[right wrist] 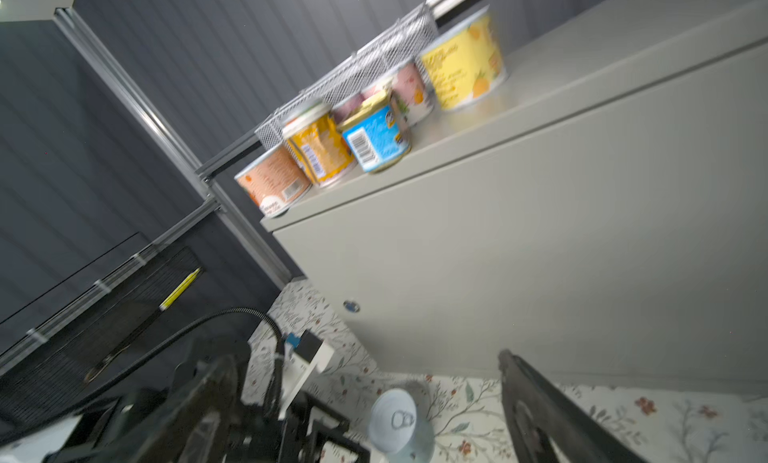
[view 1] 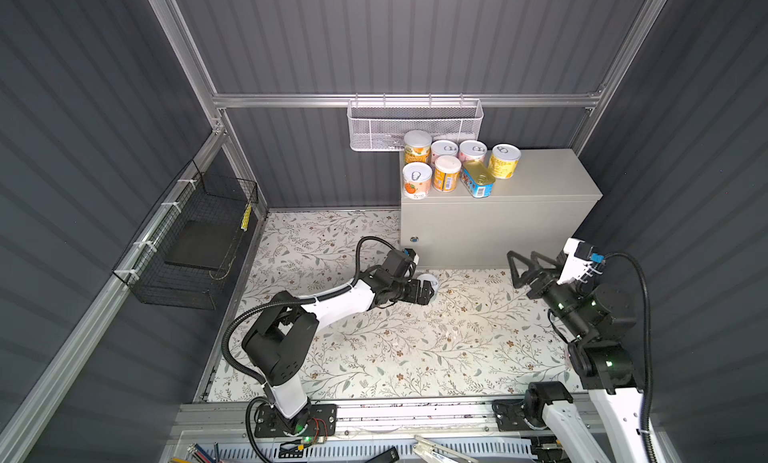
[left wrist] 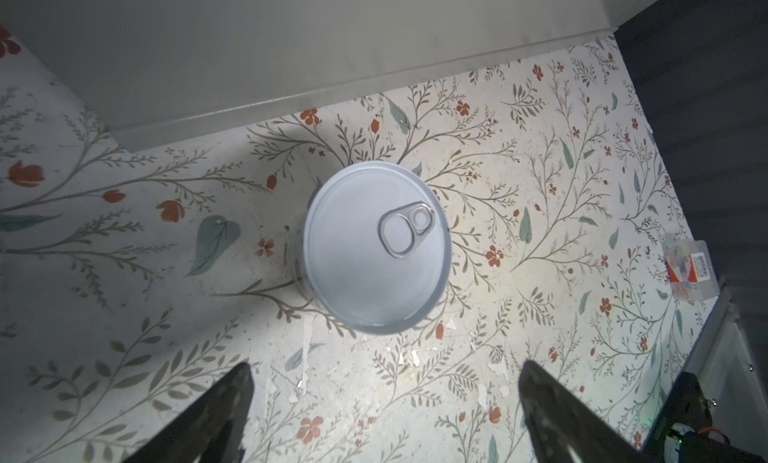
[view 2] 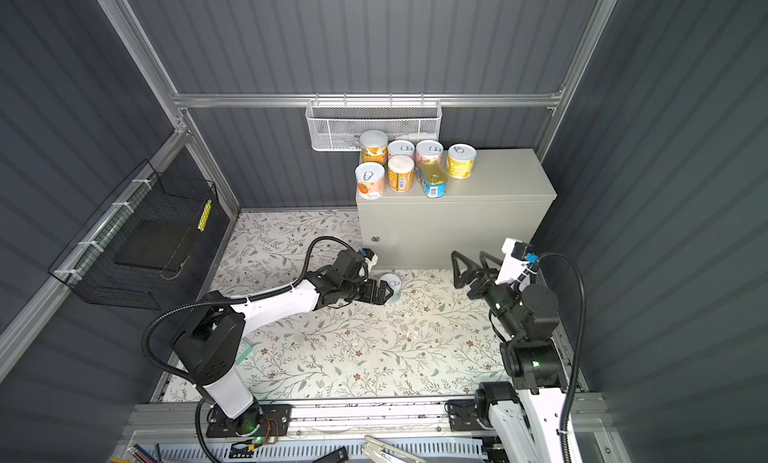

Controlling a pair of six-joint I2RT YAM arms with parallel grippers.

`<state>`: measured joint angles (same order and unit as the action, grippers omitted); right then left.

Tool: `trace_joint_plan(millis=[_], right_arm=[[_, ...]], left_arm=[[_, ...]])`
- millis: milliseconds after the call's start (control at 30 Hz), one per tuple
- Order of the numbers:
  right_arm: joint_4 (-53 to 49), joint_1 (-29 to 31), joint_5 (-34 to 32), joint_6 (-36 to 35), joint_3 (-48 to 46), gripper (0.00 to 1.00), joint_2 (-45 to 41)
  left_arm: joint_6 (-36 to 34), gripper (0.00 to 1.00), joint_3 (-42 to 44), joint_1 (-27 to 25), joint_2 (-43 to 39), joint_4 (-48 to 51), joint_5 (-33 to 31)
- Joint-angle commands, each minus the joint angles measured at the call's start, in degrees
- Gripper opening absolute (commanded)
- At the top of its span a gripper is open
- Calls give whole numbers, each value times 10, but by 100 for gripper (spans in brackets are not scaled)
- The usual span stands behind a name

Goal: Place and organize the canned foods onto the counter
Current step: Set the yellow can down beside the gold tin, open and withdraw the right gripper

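Your left pincer [left wrist: 386, 369] stands with its matte black, wedge-shaped fingers [left wrist: 208, 419] wide apart and holding nothing. Just ahead of their tips, upright on the floral mat [left wrist: 540, 216], is the lone tin [left wrist: 376, 249], a short cylinder with a smooth pale silver lid and an oval pull-tab; its side label is hidden from above. Beyond that tin rises the plain front of the tabletop [view 1: 540, 178], a beige-grey painted metal box with crisp folded edges and a small round lock [view 1: 414, 239]. Your right pincer [view 1: 523, 259] is also spread and empty, its fingers open triangular frames, in front of the box and below its flat top. Up and away from both pincers, at the end of that top nearer your left pincer, seven tins cluster. They are a yellow-labelled tin [view 1: 503, 162] with fruit pictures, a flat oblong blue tin [view 1: 478, 178] with a gold lid and a barcode on its end, an orange tin [view 1: 446, 174] with a matte white lid and a barcode, a peach-labelled tin [view 1: 417, 180], a taller white-lidded tin [view 1: 417, 147] and two pink tins [view 1: 444, 149]. Their lettering is too blurred to read.
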<state>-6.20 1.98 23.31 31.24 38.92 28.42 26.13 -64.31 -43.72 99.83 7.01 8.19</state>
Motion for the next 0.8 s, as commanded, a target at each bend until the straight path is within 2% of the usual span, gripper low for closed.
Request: trace_joint_plan(millis=[0,67,267,433,600,767], right_arm=[[-36,0,80,56,-28,99,-37],[-54,1,84,48,-39,99,-62],[-137,0,40,12,-43,99,-102],[-176,1,38,-14,-45,99,-97],[-186,1,77,-19,-45,99,-89],[-220,2,53,-24,-30,99,-90]], left_arm=[[-3,100,-27,1,15,-5,-15],[-2,100,-36,-3,26,-5,-21],[10,100,-66,-20,67,-10,-43],[11,100,-95,-30,95,-4,-60],[11,100,-124,-31,124,3,-51],[3,94,-150,-31,150,33,-64]])
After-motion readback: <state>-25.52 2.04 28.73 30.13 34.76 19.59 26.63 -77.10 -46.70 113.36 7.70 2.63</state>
